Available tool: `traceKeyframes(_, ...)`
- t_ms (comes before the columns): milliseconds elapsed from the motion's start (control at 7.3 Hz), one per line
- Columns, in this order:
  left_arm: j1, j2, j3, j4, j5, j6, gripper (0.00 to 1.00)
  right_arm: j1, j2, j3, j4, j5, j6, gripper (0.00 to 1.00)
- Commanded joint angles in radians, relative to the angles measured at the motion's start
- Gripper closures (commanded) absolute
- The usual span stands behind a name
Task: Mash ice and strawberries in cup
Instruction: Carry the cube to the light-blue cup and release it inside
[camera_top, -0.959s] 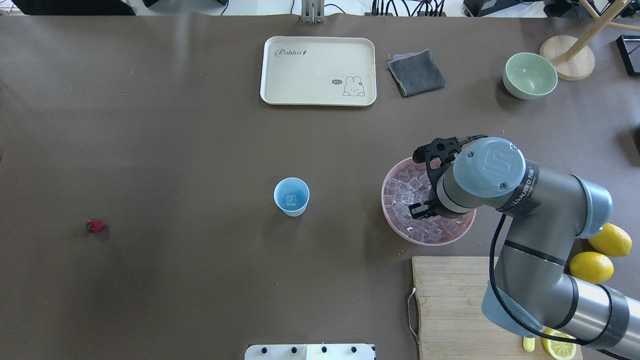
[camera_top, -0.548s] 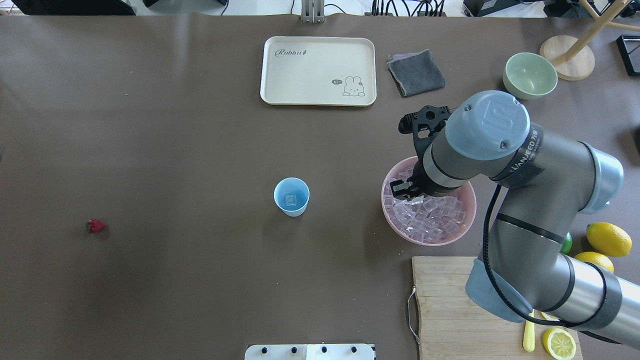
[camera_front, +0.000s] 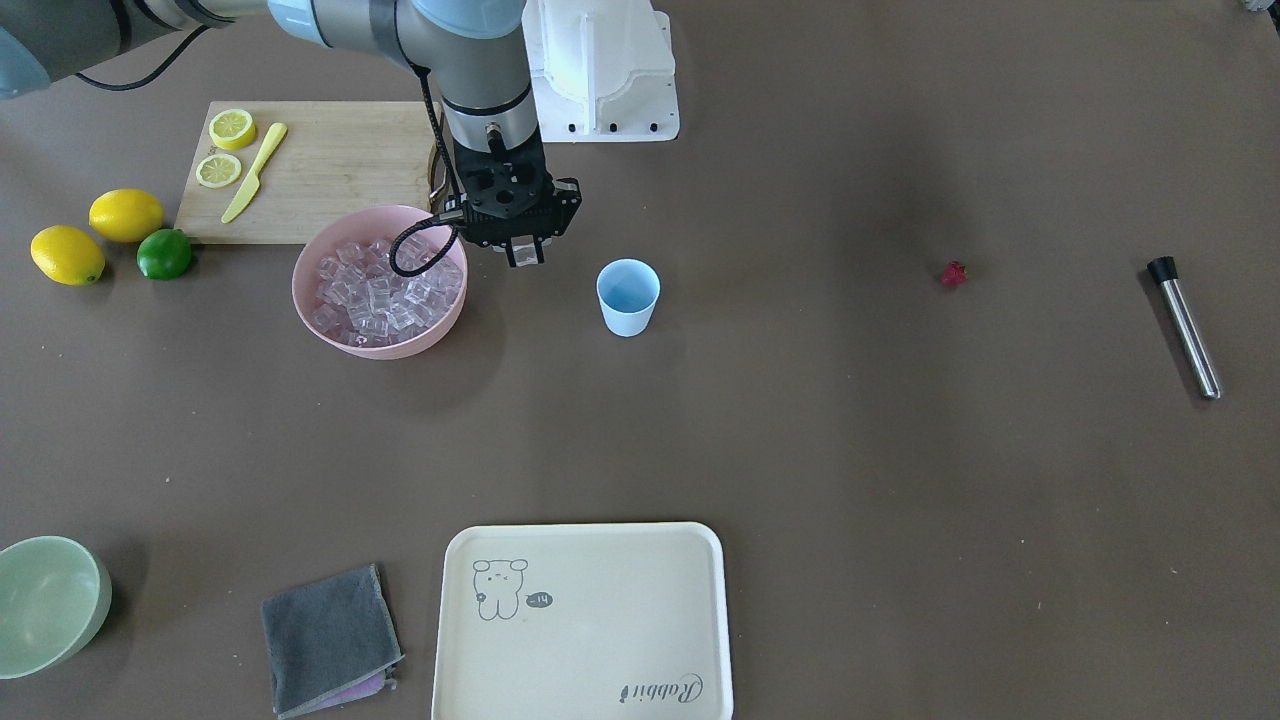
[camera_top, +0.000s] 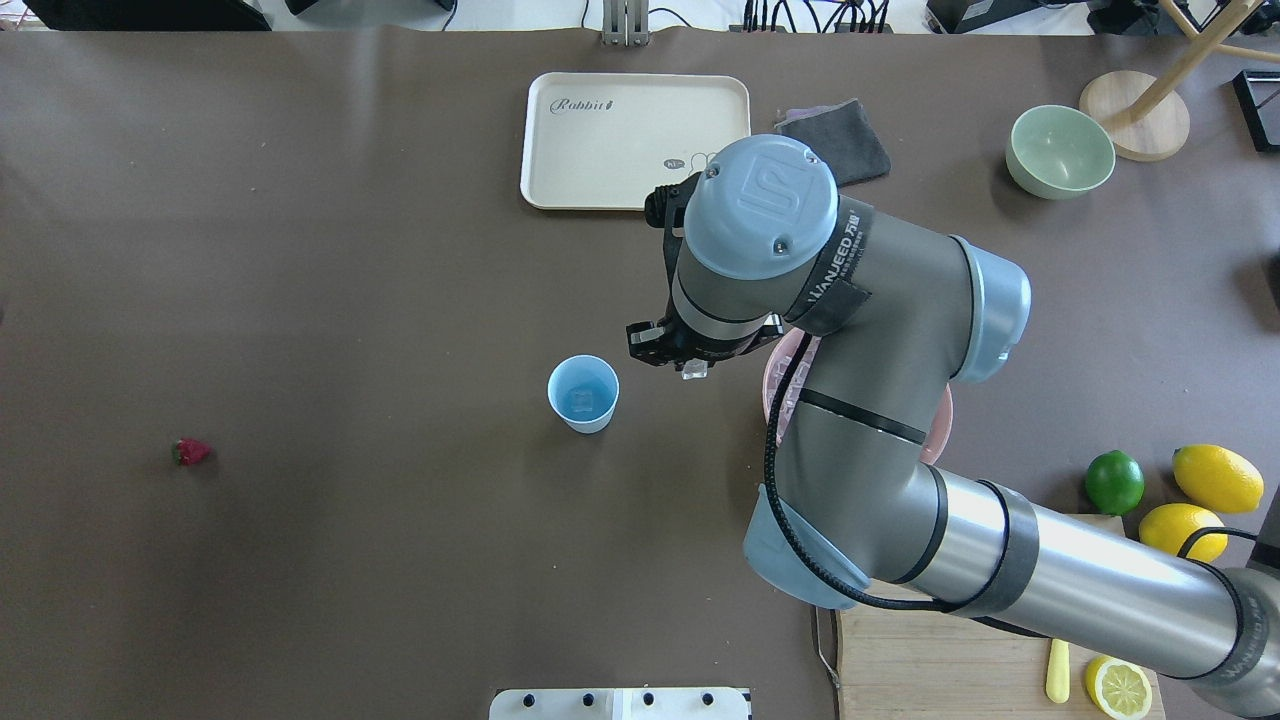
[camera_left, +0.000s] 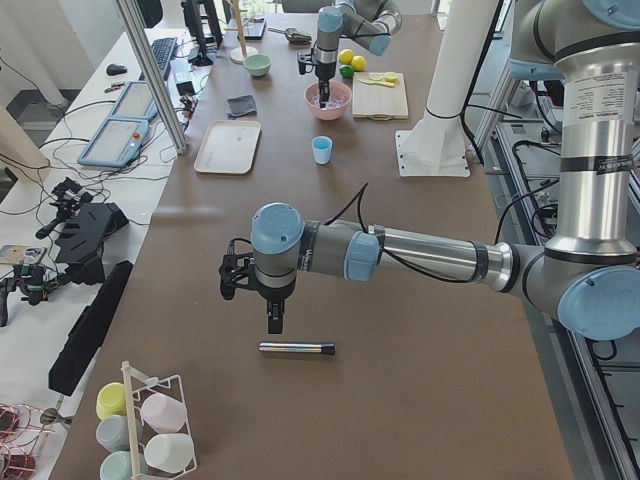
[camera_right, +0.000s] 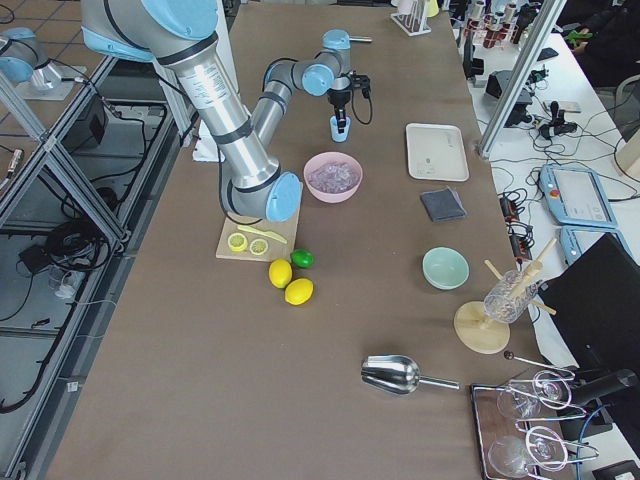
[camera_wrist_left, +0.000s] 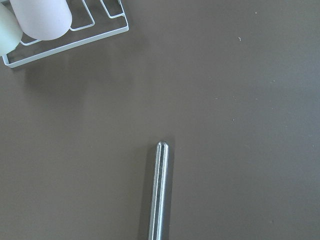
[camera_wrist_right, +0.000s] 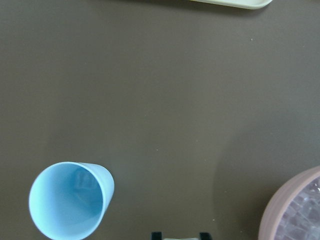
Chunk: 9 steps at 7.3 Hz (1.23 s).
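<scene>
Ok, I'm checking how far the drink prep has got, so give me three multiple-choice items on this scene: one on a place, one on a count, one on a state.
1. Where is the strawberry? A in the pink bowl; B on the table, far from the cup; C on the tray.
2. How many whole lemons lie by the lime? A one; B four; C two.
3. The right gripper is: A shut on an ice cube; B open and empty; C shut on the knife.
Answers: 1 B, it lies alone on bare table. 2 C, two yellow ones sit beside the green one. 3 A, a clear cube shows between its fingertips.
</scene>
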Motion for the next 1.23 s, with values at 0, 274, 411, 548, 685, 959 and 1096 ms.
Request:
traceKeyframes(0, 0.000, 0.000, 0.002, 0.002, 0.000, 0.000, 0.01, -0.048, 0.150, -0.157, 0.029, -0.052, 0.087, 0.77)
traceKeyframes(274, 0.000, -0.002, -0.005, 0.023, 0.000, 0.000, 0.01, -0.061, 0.195, -0.244, 0.106, -0.056, 0.103, 0.77)
traceKeyframes(411, 0.000, -0.002, -0.004, 0.025, 0.000, 0.000, 0.01, -0.061, 0.189, -0.266, 0.123, -0.059, 0.101, 0.77)
traceKeyframes(548, 0.000, 0.000, -0.002, 0.023, 0.000, 0.000, 0.01, -0.059, 0.180, -0.269, 0.128, -0.059, 0.101, 0.77)
traceKeyframes(685, 0.000, 0.000, -0.002, 0.023, 0.000, 0.000, 0.01, -0.061, 0.180, -0.274, 0.129, -0.059, 0.097, 0.76)
traceKeyframes(959, 0.002, -0.005, -0.001, 0.032, 0.000, 0.000, 0.01, -0.065, 0.163, -0.266, 0.129, -0.062, 0.090, 0.70)
traceKeyframes(1096, 0.002, -0.006, -0.002, 0.037, 0.000, 0.000, 0.01, -0.080, 0.131, -0.243, 0.155, -0.064, 0.095, 0.65)
